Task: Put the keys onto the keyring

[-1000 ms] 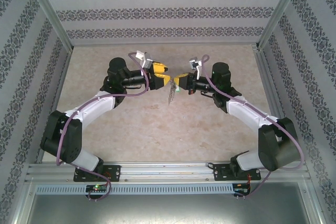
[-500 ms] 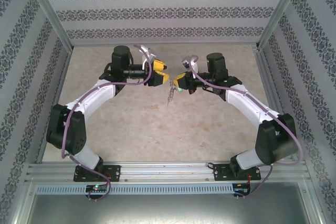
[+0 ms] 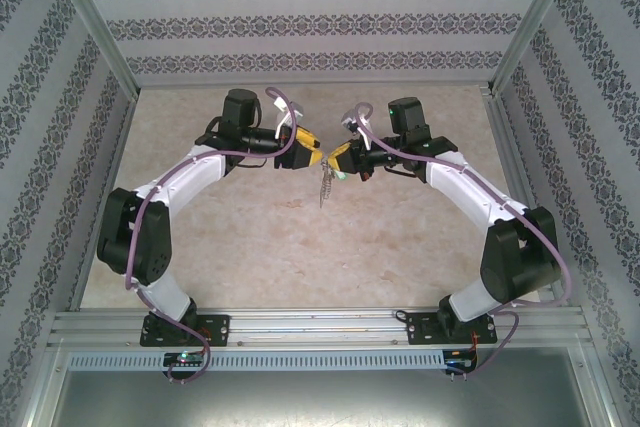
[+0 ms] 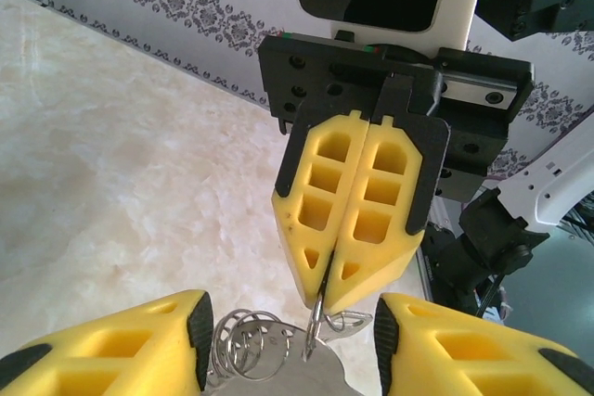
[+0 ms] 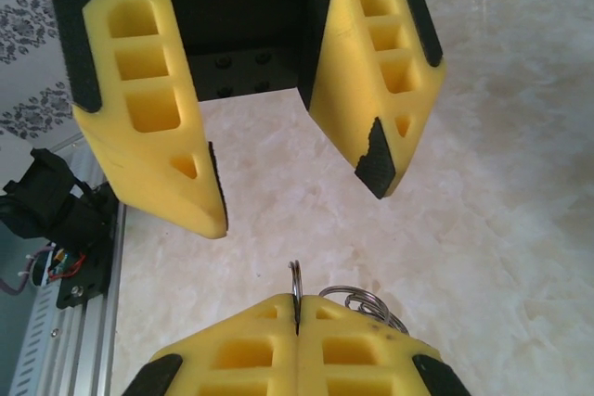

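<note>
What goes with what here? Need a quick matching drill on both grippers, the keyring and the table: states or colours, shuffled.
Things:
1. left gripper
2. right gripper
3. keyring
4. table

States or colours:
A. fingers pressed together, pinching a thin metal ring
B. marbled beige
C. fingers apart, nothing between them
D. dangling in the air where the two arms meet

Pairs: 1-C, 2-A, 3-D, 4-B
</note>
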`<state>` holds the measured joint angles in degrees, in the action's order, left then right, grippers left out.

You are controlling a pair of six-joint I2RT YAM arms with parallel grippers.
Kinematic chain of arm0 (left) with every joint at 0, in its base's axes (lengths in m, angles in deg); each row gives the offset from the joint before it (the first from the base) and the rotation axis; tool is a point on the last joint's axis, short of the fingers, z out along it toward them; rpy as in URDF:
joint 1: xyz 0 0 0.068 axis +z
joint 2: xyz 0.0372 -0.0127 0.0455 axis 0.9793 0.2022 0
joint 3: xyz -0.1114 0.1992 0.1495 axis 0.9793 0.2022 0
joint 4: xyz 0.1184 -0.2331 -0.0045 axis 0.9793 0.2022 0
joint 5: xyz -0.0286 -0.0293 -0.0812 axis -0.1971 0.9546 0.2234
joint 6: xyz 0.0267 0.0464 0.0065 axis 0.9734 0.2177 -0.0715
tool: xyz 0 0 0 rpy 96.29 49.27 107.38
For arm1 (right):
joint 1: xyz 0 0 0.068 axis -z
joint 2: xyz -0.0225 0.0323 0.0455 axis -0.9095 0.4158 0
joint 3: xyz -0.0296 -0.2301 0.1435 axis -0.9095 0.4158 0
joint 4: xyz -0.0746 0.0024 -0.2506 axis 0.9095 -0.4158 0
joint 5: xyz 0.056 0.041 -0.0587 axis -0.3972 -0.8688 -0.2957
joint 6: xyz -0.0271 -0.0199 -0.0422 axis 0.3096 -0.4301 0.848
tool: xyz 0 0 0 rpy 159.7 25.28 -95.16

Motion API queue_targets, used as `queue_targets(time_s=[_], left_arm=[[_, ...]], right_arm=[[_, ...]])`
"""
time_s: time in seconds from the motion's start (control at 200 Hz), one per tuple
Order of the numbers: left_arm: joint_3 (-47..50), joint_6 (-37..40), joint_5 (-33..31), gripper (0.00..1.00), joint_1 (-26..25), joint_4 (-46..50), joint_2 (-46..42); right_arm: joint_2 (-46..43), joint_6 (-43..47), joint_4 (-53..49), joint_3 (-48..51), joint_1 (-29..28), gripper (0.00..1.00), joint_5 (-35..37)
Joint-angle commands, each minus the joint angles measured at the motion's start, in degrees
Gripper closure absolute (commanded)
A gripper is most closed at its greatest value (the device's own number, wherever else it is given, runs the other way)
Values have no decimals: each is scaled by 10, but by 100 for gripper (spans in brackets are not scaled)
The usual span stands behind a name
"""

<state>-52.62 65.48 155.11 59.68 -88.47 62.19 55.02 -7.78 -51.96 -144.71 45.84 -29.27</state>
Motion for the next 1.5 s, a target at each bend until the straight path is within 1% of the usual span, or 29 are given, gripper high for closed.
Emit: queue_targets(time_s=[0.0,0.53,0.864,0.964,1.099,1.419,1.494], left_arm=[[-17,17,25,50,3,17,8],[-17,26,36,64,-9,29,26],[-20,34,37,66,-21,36,32],[-20,37,38,74,-24,39,33],[-20,41,39,82,-28,41,36],[-16,59,35,83,-39,58,32],[-16,59,29,86,-40,53,30]], right_arm=[[3,12,2,-19,3,100,-34],[7,5,12,-24,3,100,-33],[11,1,16,-25,3,100,-31],[11,-1,19,-23,4,100,-31],[13,-4,24,-24,5,100,-30],[18,-16,36,-26,6,100,-31],[19,-17,37,-26,5,100,-32]])
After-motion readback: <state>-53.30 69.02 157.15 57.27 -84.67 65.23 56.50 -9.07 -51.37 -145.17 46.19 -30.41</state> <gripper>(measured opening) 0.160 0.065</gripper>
